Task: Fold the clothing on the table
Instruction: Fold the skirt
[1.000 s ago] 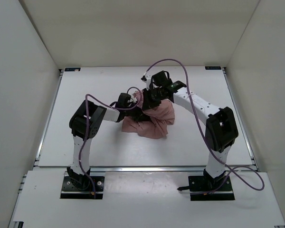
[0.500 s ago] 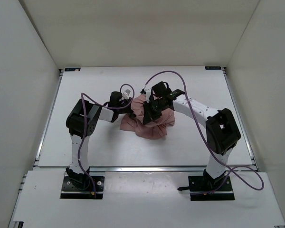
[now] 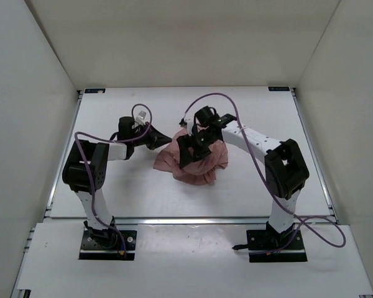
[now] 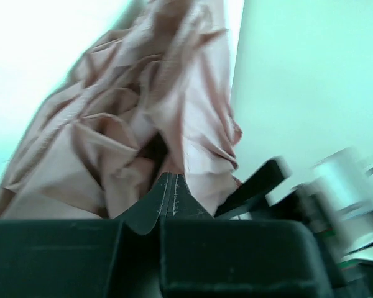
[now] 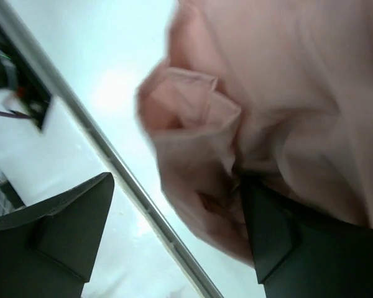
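Clothing [image 3: 199,167] lies bunched in the middle of the counter [image 3: 112,186], its far part hidden under the right arm, with open counter on every side out to the rails. The right end effector [image 5: 177,186] gapes wide, fabric beneath one finger. The left end effector [image 4: 171,186] is pinched narrow at the cloth's left edge; whether it grips the cloth is unclear.

The left arm [image 3: 86,174] and the right arm [image 3: 287,166] are each built of white tubular links joined by blocky black joint housings, rising from a flat black rectangular base plate [image 3: 105,239]. A thin purple cable [image 3: 212,94] loops loosely along each arm. The left claw [image 4: 169,186] and the right claw [image 5: 177,230] have matte black, wedge-shaped fingers [image 5: 74,217].
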Tool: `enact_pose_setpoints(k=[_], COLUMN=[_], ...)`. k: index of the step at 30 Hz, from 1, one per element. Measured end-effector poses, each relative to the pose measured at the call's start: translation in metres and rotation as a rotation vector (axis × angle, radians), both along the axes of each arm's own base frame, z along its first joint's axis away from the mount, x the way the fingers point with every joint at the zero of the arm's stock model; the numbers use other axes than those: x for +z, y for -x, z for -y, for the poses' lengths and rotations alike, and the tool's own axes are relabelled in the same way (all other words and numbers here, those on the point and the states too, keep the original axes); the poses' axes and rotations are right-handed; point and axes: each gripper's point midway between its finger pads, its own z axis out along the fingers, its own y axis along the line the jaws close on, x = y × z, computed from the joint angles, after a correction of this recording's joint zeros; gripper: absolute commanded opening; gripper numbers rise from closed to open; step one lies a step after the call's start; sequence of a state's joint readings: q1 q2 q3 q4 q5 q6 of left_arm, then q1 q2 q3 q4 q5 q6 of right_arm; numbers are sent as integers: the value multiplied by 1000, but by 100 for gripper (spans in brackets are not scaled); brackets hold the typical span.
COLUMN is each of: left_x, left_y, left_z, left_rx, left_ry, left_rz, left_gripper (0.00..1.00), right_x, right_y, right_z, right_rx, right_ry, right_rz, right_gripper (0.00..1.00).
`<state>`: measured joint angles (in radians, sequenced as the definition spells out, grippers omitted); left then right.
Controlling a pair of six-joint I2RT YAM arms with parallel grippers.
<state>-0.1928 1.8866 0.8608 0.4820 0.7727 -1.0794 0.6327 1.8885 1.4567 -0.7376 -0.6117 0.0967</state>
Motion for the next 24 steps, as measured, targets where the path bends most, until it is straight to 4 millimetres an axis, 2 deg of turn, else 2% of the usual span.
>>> enact_pose_setpoints(k=[2,4,6,8,9,10,12,13,15,18,20,22,24], left_x=[13,25,35,42,44,46,48,49,56,81,99,110,112], left_y=[-2,-5,-9,-13,-14,-15,-14,-13,-13,-11,-12,-13,-10], left_z=[-2,-2,0,2,3,4,6,6,4,1,2,4,11], left_rx=[-4,-11,-20,-25,-27,-29,-31,-32,-23,-17,-18,-22,-40], left_ry=[-13,-28,-41,-52,-59,-68,-97,-117,-160,-180,-177,-177,-178], left_rz=[40,77,113,140,149,157,167,174,199,266,319,356,370], left_gripper=[0,0,0,0,0,0,0,0,3,6,9,9,7], right_x=[24,63,111,156,172,184,193,188,165,105,63,34,21], right_y=[-12,-31,-51,-63,-65,-66,-64,-63,-65,-73,-70,-62,-59], right_z=[-3,-5,-5,1,7,14,32,41,60,83,89,88,83], right_rx=[-27,-75,-116,-156,-178,-202,-255,-282,-342,-421,-431,-416,-398], right_ry=[-57,-138,-241,-326,-349,-364,-366,-354,-301,-169,-86,-34,-19], right_rz=[32,88,186,290,333,382,437,441,419,341,274,225,207], right_gripper=[82,84,81,75,73,64,40,36,19,16,17,16,13])
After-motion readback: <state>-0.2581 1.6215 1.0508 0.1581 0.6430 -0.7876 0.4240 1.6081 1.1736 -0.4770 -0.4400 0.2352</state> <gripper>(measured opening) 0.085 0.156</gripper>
